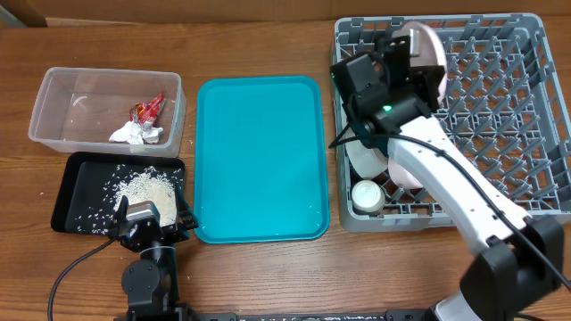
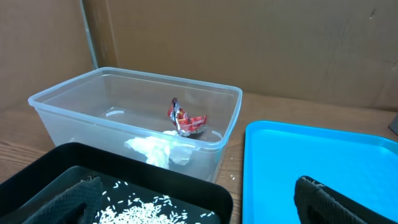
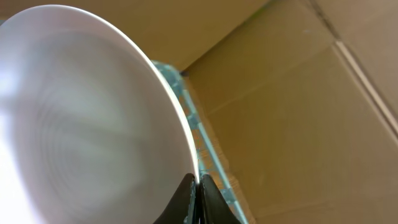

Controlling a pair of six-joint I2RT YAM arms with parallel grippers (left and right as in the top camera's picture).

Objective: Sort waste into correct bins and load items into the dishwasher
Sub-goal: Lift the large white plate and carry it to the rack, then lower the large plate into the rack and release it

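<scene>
My right gripper [image 1: 403, 61] [image 3: 196, 182] is shut on the rim of a white plate [image 1: 428, 43] [image 3: 87, 118] and holds it on edge over the rear left part of the grey dish rack [image 1: 500, 116]. A small white cup [image 1: 367, 196] and another white dish [image 1: 370, 163] sit at the rack's front left, partly hidden by the arm. The clear tub [image 1: 53, 98] [image 2: 68, 106] holds the red wrapper [image 1: 148, 109] [image 2: 185, 120] and the white tissue [image 1: 136, 133] [image 2: 155, 149]. Rice [image 1: 147, 187] [image 2: 143, 211] lies in the black tray [image 1: 71, 192] [image 2: 74, 158]. My left gripper [image 1: 147, 217] [image 2: 205, 208] is open and empty at the tray's front right corner. The chopsticks are out of view.
A large teal tray [image 1: 259, 160] [image 2: 311, 162] lies between the black tray and the rack. A few rice grains lie on the wood next to the tub [image 2: 233, 177]. Cardboard walls stand behind the table.
</scene>
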